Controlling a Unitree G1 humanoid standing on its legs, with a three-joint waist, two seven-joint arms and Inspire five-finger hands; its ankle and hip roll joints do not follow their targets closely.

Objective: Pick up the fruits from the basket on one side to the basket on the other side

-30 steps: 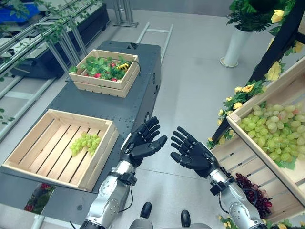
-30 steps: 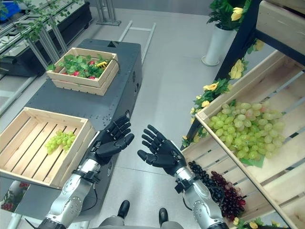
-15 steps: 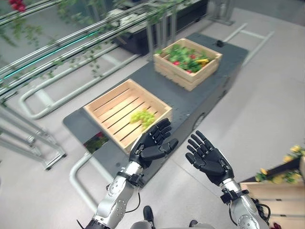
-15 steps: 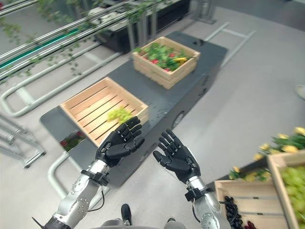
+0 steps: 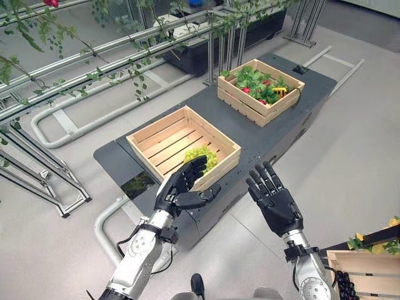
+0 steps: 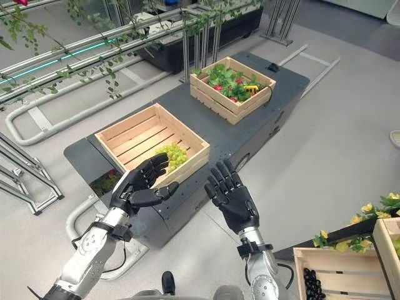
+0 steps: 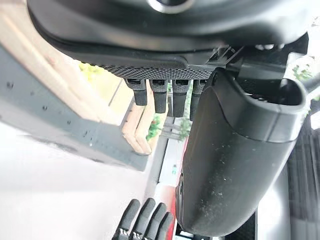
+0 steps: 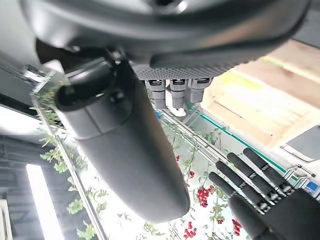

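a dark grey table (image 5: pixel 262 134) stands on a pale grey floor (image 5: pixel 350 156). behind it run metal rails (image 5: pixel 94 75) hung with green vines (image 5: pixel 37 28). a dark planter box (image 6: pixel 206 34) sits beyond the rails, and yellow flowers (image 6: pixel 369 209) show at the right edge.

Greenhouse mock-up perhaps, vines (image 5: pixel 119 62) (railed), crates (image 5: pixel 183 145)

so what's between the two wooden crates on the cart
Bare dark cart top separates the grape crate from the leafy crate, seen in the left eye view.
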